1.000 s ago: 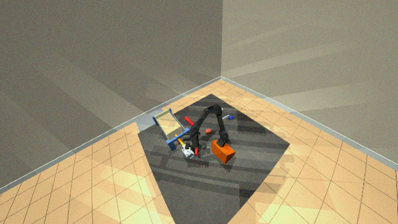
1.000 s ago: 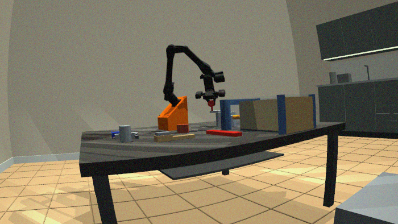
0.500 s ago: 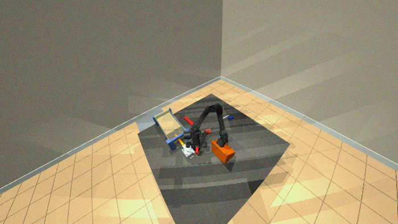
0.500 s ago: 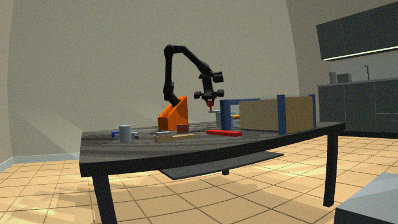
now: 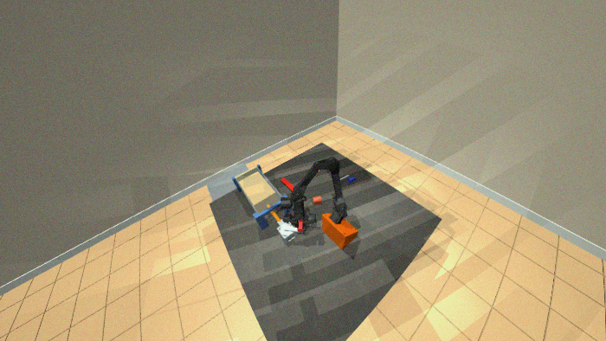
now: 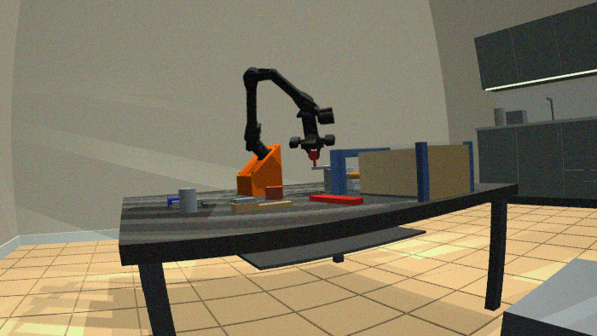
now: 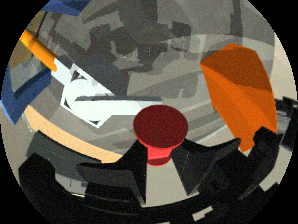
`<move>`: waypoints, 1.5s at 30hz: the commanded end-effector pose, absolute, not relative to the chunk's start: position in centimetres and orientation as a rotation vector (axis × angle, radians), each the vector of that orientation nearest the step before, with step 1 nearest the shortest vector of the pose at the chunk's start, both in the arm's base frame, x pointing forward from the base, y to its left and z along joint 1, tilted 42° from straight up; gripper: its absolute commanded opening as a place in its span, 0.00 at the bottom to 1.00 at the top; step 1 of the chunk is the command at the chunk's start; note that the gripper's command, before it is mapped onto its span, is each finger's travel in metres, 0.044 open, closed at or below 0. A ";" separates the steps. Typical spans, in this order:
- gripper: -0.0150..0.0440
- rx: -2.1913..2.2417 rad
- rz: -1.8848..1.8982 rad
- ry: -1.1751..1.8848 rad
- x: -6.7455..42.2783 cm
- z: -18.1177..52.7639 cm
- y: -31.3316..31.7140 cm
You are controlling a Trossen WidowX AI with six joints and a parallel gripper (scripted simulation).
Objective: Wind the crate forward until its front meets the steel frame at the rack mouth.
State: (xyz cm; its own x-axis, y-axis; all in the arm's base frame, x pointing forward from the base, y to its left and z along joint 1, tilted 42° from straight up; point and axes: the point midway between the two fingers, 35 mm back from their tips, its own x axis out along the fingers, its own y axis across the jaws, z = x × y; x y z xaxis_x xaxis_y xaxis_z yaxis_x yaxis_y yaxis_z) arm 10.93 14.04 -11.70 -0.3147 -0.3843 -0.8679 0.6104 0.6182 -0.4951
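My gripper [image 6: 314, 152] [image 7: 154, 133] [image 5: 299, 221] is shut on the red knob [image 6: 314, 157] [image 7: 160, 128] [image 5: 300, 226] of the winch handle, pointing straight down. The handle's grey arm [image 6: 319, 168] runs from the knob to the top of the grey-white winch [image 6: 327, 178] [image 7: 89, 104] [image 5: 286, 232]. An orange strap [image 6: 354, 175] [image 7: 37, 51] [image 5: 274, 215] leads from the winch into the cubby. The tan crate [image 6: 397, 170] [image 5: 259, 187] sits flat inside the blue frame [image 6: 339, 172] [image 7: 19, 99] [image 5: 261, 215]. In the exterior view its front stands a little behind the front post.
The arm's orange base block [image 6: 261, 171] [image 5: 339, 230] [image 7: 242, 92] stands close by. A red bar [image 6: 336, 199] [image 5: 286, 183], a red cube [image 6: 274, 193] [image 5: 317, 200], a wooden plank [image 6: 261, 206], a grey cylinder [image 6: 188, 200] and a blue tool [image 6: 172, 199] [image 5: 351, 178] lie on the bench.
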 end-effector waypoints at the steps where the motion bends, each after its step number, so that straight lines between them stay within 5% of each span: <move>1: 0.25 0.185 -1.010 1.558 12.5 -11.1 13.1; 45: 0.25 0.185 -1.011 1.554 17.7 -9.9 12.1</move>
